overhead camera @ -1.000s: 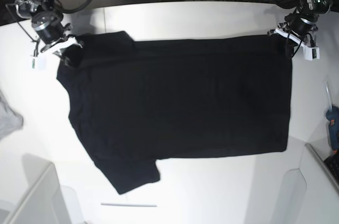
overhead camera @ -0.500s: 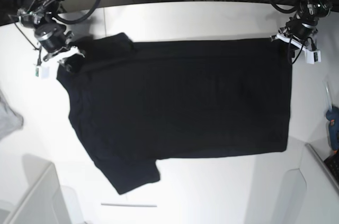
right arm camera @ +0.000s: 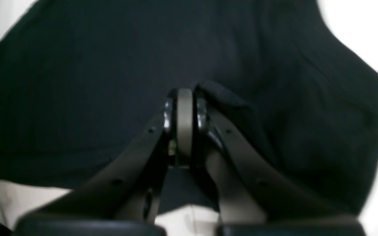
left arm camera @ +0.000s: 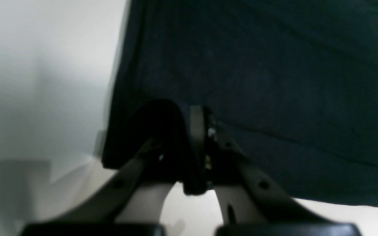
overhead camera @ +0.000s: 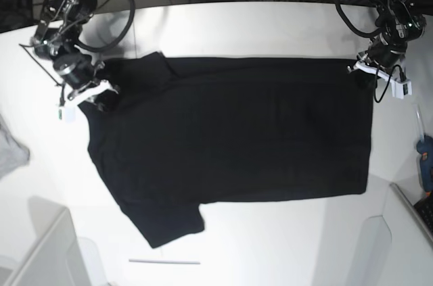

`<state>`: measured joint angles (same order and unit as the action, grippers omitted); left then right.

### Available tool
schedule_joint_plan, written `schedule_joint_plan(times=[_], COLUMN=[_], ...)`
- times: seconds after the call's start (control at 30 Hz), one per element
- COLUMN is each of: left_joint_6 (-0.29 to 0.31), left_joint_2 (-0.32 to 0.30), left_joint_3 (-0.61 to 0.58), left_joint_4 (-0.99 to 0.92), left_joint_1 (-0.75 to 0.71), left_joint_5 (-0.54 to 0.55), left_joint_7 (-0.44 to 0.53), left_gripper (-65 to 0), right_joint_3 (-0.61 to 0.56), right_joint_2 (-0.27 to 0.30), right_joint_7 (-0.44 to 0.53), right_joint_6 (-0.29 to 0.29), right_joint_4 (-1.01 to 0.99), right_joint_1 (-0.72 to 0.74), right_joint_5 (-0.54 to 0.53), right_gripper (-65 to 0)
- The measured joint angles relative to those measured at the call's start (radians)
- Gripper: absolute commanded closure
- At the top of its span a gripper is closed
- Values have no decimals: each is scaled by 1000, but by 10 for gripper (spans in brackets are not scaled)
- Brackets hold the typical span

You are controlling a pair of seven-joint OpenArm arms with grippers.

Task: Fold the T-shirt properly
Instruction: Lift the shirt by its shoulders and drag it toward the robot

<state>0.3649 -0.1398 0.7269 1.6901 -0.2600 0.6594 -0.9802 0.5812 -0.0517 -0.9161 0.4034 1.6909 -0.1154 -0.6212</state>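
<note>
Base view, near to far: white desk point(overhead camera: 270, 245) along the bottom of the frame, then the black T-shirt point(overhead camera: 230, 137) spread flat across mid-frame, one sleeve poking toward lower left, plain side up. Small grey cloth point(overhead camera: 10, 154) at the left edge, apart from it. Farther back, right hand point(overhead camera: 91, 90) at upper left is closed on the T-shirt's shoulder corner; left hand point(overhead camera: 369, 69) at upper right is closed on the hem corner. Both wrist views show fingers pinched together with black fabric bunched at the tips.
</note>
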Motion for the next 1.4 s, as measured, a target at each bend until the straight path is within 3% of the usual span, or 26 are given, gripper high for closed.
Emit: schedule_joint_plan(times=[0.13, 0.37, 0.9, 1.03, 1.23, 1.4], left_joint_6=[-7, -7, -15, -55, -70, -70], left_joint_2=[0, -2, -2, -2, -2, -2], left_joint_3=[1, -1, 1, 1, 2, 2], left_joint_4=[-30, -61, -176, -185, -205, -222], left_joint_1=[25, 61, 163, 182, 216, 222], left_joint_5=[-1, -1, -9, -6, -5, -5], left_joint_7=[-3, 0, -3, 1, -2, 0], left_gripper=[0, 0, 0, 0, 0, 0], right_joint_3=[-12, -13, -12, -16, -14, -101], right_joint_2=[2, 28, 30, 42, 49, 60], right_joint_7=[0, 7, 0, 3, 34, 54], right_joint_6=[-29, -30, -31, -31, -31, -39], right_joint_4=[-47, -111, -236, -279, -293, -293], right_joint_1=[40, 106, 208, 232, 232, 233], right_joint_5=[9, 4, 13, 9, 16, 16], right_gripper=[0, 0, 0, 0, 0, 0])
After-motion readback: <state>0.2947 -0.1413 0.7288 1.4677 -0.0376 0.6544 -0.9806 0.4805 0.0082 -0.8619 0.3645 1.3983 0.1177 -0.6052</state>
